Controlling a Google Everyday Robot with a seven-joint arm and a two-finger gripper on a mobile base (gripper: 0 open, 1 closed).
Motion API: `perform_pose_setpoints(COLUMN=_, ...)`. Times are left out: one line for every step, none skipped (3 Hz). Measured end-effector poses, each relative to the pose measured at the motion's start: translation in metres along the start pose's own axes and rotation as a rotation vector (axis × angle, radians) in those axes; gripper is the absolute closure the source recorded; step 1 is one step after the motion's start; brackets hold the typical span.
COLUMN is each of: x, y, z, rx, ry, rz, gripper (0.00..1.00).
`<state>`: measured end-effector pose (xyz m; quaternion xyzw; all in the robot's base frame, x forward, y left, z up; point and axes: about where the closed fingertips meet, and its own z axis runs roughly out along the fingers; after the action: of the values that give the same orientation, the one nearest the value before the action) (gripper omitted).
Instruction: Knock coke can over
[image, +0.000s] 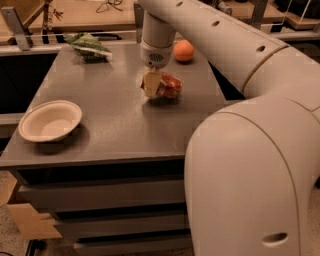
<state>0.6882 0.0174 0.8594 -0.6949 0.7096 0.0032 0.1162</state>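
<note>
The white arm (240, 165) is the largest thing in view. It fills the right side, then reaches up and across to the far middle of the bench (115, 120). The bench is a grey-topped block with drawer fronts (100, 195) below its near edge. A brown cardboard box (20, 220) sits on the floor by its lower left corner. A pale, shallow bowl (50, 120) stands upright near the front left edge, well apart from everything else. A green bag (89, 46) lies at the far left corner. An orange (184, 50) rests near the far right edge, just behind the arm's wrist. The can (171, 86) is right of centre on the far half of the bench, between the orange and the near edge. It looks tipped rather than upright, though how far it leans cannot be told. The pincer (152, 84) points straight down from the wrist, low over the benchtop. It is just to the can's left and seems to touch it. Whether the pincer is wide, narrow or holding the can cannot be told.
</note>
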Motion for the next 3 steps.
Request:
perform_pose_setpoints(x=-0.001, y=-0.001, z=0.003, rx=0.001, ry=-0.005, rz=0.000, gripper=0.12)
perform_pose_setpoints(x=0.002, y=0.000, z=-0.001, rx=0.008, ry=-0.039, rz=0.009, gripper=0.00)
perform_pose_setpoints(x=0.011, y=0.001, z=-0.010, rx=0.025, ry=-0.069, rz=0.031, gripper=0.00)
